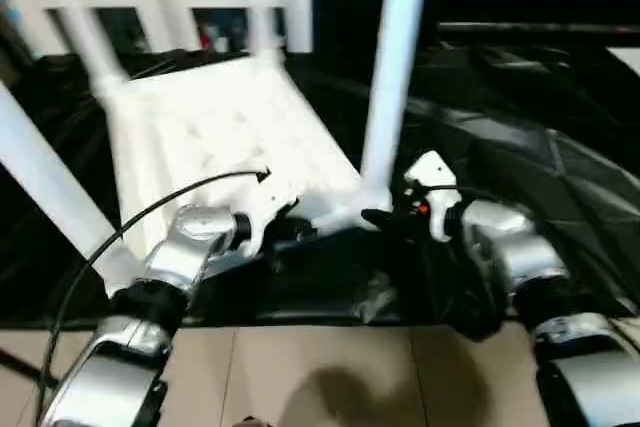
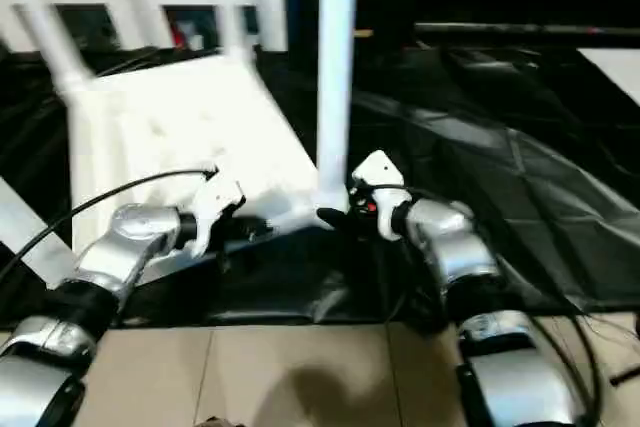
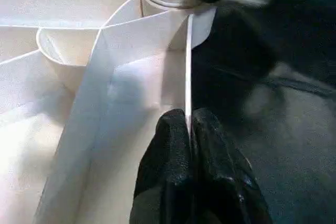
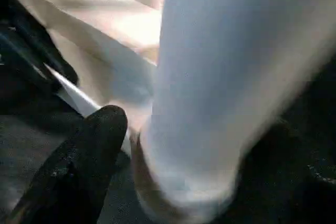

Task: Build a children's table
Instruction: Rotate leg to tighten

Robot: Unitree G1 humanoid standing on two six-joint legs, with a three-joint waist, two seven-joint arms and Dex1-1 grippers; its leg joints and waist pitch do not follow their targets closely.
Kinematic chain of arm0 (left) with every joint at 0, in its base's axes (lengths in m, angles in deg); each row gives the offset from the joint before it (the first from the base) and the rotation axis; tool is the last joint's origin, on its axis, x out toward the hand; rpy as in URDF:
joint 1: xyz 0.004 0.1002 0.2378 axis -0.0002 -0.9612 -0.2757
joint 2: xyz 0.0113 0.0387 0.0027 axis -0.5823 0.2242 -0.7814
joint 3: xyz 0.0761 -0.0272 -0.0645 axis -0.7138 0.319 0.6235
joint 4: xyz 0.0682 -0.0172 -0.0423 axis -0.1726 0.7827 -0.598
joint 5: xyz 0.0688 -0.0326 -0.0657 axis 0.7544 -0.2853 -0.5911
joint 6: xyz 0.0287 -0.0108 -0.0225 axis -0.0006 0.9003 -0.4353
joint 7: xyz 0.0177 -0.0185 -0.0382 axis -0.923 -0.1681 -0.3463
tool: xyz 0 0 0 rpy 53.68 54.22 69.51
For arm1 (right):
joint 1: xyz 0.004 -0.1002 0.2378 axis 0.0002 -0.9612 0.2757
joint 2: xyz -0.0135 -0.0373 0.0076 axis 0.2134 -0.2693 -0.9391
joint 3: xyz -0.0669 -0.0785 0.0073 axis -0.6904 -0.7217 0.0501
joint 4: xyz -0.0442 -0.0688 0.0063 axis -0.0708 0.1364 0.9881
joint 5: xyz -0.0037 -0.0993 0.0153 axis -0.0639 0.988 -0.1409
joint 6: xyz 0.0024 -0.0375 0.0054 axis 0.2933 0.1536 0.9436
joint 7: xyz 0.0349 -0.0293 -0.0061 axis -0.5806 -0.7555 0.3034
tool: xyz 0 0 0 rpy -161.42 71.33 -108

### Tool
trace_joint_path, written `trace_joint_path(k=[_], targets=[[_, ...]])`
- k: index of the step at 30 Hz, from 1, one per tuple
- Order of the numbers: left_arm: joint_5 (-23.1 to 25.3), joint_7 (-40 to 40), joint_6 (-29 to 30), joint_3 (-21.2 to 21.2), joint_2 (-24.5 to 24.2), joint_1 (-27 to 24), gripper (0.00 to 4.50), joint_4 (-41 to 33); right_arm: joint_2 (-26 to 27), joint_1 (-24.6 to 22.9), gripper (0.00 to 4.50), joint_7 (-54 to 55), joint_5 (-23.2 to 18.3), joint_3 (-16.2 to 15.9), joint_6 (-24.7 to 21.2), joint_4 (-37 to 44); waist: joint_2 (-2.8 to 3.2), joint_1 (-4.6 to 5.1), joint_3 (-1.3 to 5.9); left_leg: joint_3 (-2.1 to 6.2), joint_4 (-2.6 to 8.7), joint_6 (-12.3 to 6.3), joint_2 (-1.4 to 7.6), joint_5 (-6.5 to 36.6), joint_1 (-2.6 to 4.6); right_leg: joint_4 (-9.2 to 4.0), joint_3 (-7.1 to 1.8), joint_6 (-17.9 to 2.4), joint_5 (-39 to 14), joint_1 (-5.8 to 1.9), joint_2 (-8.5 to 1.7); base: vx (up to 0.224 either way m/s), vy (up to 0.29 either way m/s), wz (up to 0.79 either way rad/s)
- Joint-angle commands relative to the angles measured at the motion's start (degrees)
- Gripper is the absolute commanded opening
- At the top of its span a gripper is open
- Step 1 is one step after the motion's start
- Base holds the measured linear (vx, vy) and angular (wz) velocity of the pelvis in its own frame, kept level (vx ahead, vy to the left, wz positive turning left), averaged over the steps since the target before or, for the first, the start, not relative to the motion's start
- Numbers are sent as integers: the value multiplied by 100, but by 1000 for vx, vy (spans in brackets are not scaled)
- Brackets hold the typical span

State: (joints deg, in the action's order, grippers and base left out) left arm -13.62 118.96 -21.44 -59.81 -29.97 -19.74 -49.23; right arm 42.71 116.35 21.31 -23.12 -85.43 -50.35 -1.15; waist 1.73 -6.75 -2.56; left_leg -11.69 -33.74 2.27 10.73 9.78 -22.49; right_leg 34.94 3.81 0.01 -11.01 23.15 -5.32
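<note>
pinching the tabletop (image 1: 210,137) rim, left pincer (image 3: 188,124) is closed; right pincer (image 1: 385,217) seemingly grips a leg (image 1: 392,77).

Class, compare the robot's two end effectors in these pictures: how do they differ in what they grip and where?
The left end effector pinches the tabletop's thin rim; the right end effector grips the base of an upright leg. The left sits along the near edge, the right at the corner socket. Both have black fingers and touch the same upturned table.

Tabletop (image 1: 210,137) inverted; legs (image 1: 392,67) upright in corners.
</note>
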Motion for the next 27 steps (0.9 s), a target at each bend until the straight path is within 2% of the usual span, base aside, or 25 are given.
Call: trace_joint_path(k=[1,3,5,8,15,19,20,22,24,25,27], targets=[[-418,349,10,-15,73,-109,0,-294,-91,-20,382,-273,-48,-101,3,145,-86,0,364,112,366,-455,311,1032,156,-343,-239,-1529,-649,-236,-360,0,0,0],[-455,456,45,-23,50,-168,0,-399,-83,-65,382,-428,-34,-159,-5,183,-94,-12,362,112,371,-413,309,1058,146,-345,-243,-1501,-721,-246,-366,0,0,0],[-438,484,53,-25,40,-201,0,-453,-48,-86,353,-518,-15,-198,-35,177,-99,-1,359,121,378,-380,303,1071,142,-353,-242,-1450,-801,-248,-366,0,0,0],[-425,494,60,-22,35,-209,0,-467,-21,-84,343,-554,-8,-214,-60,163,-104,8,362,123,378,-356,293,1064,140,-357,-241,-1421,-854,-254,-365,0,0,0],[-409,469,152,-2,-21,-256,0,-580,-22,-72,280,-641,-45,-207,-137,110,-121,5,369,116,361,-423,290,926,136,-335,-239,-1448,-708,-251,-357,0,0,0],[-324,357,129,-21,-13,-266,0,-556,35,-135,265,-576,-104,-141,-175,93,-124,6,372,116,355,-438,290,886,134,-333,-238,-1436,-717,-252,-358,0,0,0],[-265,242,128,-23,6,-249,0,-512,90,-146,263,-438,-125,-84,-215,49,-119,8,373,114,354,-440,289,890,137,-331,-241,-1437,-716,-246,-355,0,0,0],[23,-483,260,3,165,-75,0,-192,372,-112,261,492,-150,199,-373,-263,-118,35,352,121,376,-389,289,944,141,-359,-247,-1432,-825,-231,-356,0,0,0],[127,-1119,403,101,398,87,0,76,618,-105,261,1292,-165,405,-597,-461,-115,69,330,121,402,-224,274,1191,178,-412,-257,-1362,-1229,-211,-357,0,0,0],[177,-1392,529,116,529,170,0,184,756,-129,261,1641,-139,445,-711,-499,-121,80,324,141,421,-98,273,1332,188,-438,-260,-1285,-1521,-226,-379,0,0,0],[212,-1557,616,120,609,220,0,246,843,-148,259,1847,-119,461,-781,-513,-125,83,308,143,438,-32,269,1498,207,-489,-266,-1143,-1830,-212,-383,0,0,0]])
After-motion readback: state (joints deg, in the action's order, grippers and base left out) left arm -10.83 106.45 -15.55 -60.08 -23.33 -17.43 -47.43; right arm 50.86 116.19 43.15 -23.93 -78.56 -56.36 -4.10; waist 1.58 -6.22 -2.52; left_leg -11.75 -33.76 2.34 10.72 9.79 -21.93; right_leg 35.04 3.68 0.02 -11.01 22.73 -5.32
